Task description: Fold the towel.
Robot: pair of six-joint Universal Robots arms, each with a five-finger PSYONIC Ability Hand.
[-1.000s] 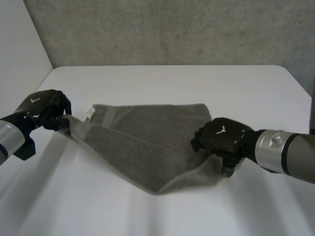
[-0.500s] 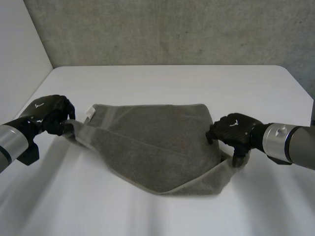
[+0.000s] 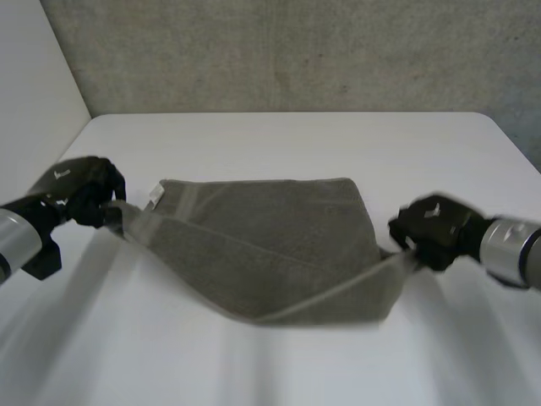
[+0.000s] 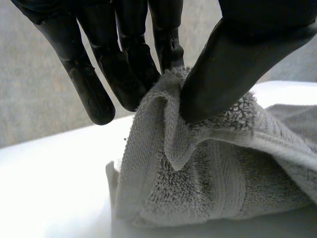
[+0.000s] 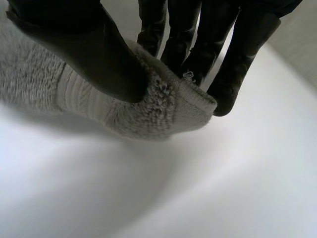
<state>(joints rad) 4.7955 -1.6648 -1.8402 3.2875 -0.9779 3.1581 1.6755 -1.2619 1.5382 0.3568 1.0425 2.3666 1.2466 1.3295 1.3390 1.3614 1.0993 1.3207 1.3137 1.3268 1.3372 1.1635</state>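
A grey towel [image 3: 262,245] lies partly folded on the white table [image 3: 296,144], its near edge lifted and stretched between my two hands. My left hand [image 3: 80,190] holds the towel's near left corner, pinching the cloth [image 4: 198,148] between thumb [image 4: 237,64] and fingers [image 4: 133,64]. My right hand [image 3: 435,228] grips the near right corner just above the table, with the towel's corner [image 5: 163,106] pinched between its thumb [image 5: 94,54] and fingers [image 5: 198,44]. A small white label [image 3: 154,194] shows at the far left corner.
A grey wall [image 3: 296,51] rises behind the table's far edge. Bare table surface lies in front of the towel [image 3: 270,364] and beyond it.
My right hand has moved right and closed on the towel's near right corner, pulling the near edge taut. The left hand has kept its grip and shifted only slightly.
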